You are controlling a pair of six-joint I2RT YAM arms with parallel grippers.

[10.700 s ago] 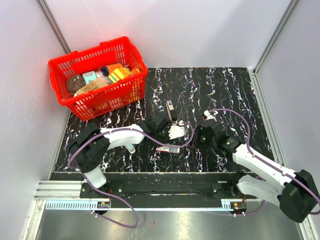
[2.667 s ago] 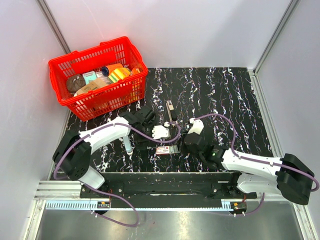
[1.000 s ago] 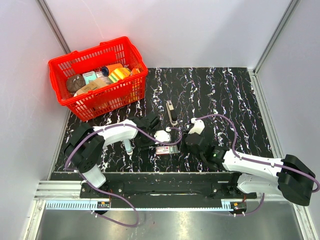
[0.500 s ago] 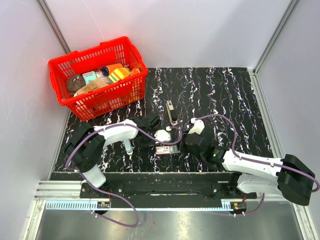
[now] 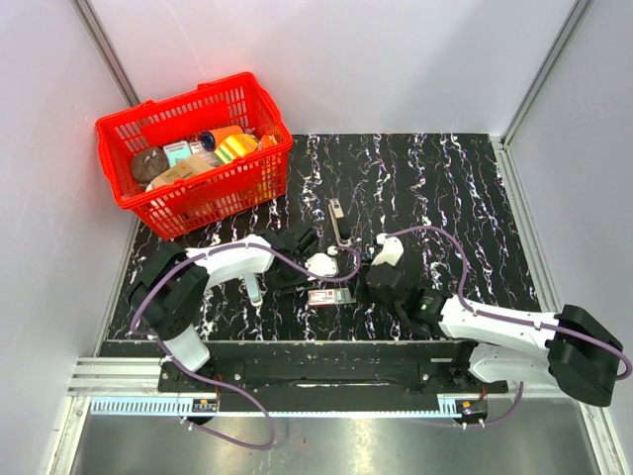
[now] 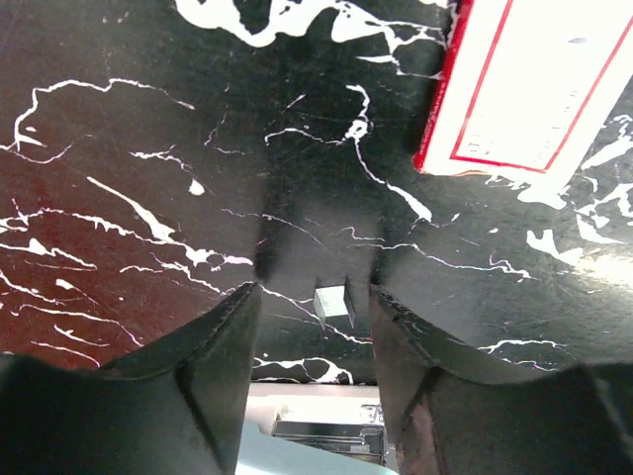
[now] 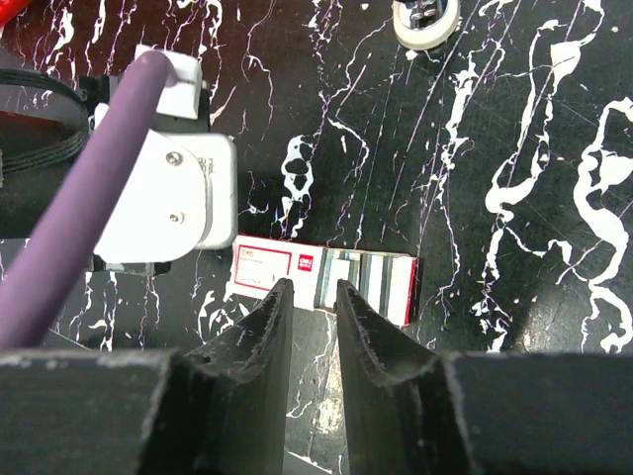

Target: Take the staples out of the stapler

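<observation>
The stapler [image 5: 338,220] lies on the black marbled table, dark grey with silvery parts, beyond both grippers and untouched. My left gripper [image 5: 300,280] is open and low over the table. A small silvery strip of staples [image 6: 333,302] lies on the table between its fingers. The red-and-white box [image 5: 329,297] lies just to its right and shows at the top right of the left wrist view [image 6: 534,89]. My right gripper [image 5: 358,290] has its fingers narrowly apart with nothing between them. Its tips are at the near edge of the box [image 7: 381,287], whose open end shows silvery staple strips.
A red basket [image 5: 173,99] full of goods stands at the back left. A pale blue-white bar [image 5: 254,289] lies left of the left gripper. The left arm's white wrist camera [image 7: 168,193] and purple cable are close to the box. The pale round near end of the stapler lies beyond the box.
Since about ten seconds ago both grippers have moved in around the red-and-white box. Over the last second hardly anything has moved.
</observation>
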